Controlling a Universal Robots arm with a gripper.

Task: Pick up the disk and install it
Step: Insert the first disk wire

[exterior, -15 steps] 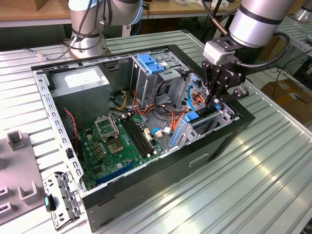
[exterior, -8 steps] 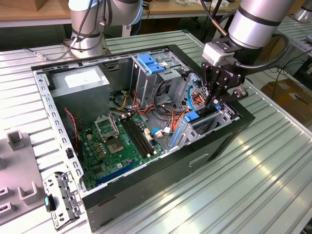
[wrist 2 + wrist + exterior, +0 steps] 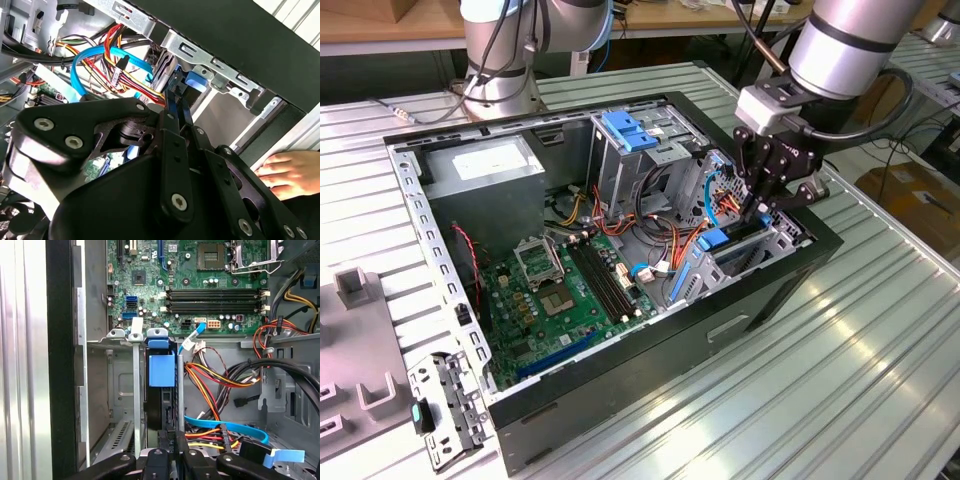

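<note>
The tool (image 3: 761, 212) is clamped on the disk (image 3: 161, 390) — it stands edgewise in the computer case's (image 3: 650, 350) drive bay (image 3: 131, 405); cables (image 3: 215, 382) beside it.

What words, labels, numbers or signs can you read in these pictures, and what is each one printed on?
No text here reads with certainty.
White sticker on the grey power supply: print too small.
Motherboard: white markings too small.
White tag on the blue cable: blurred.
Disk, edge-on in its bay: no legible print.
</note>
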